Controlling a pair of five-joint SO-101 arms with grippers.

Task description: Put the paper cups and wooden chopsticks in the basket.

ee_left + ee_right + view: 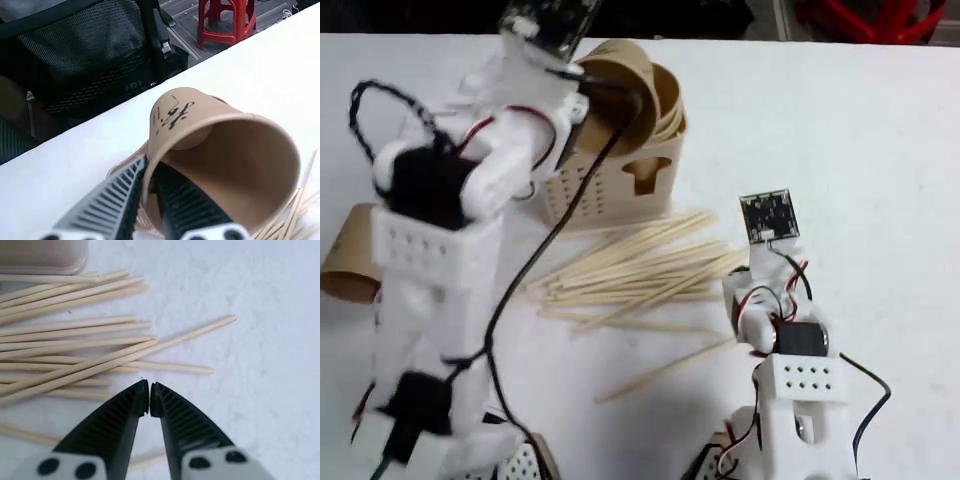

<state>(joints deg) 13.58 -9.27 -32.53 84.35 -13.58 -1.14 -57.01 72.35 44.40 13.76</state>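
Observation:
My left gripper [149, 172] is shut on the rim of a brown paper cup [225, 160], one finger inside and one outside. In the high view this cup [620, 80] is tilted over the beige basket [620, 190], which holds another cup [670, 95]. A third paper cup [348, 258] lies on its side at the table's left edge. Several wooden chopsticks [640, 270] lie fanned out in front of the basket. My right gripper [149, 399] is shut and holds nothing, its tips just short of the chopsticks [75, 340].
One stray chopstick [665, 370] lies apart, nearer the front. The right arm's body [800, 390] stands at the lower right, the left arm [440, 250] along the left side with a black cable [540, 250] hanging from it. Bare white table [860, 150] spreads to the right.

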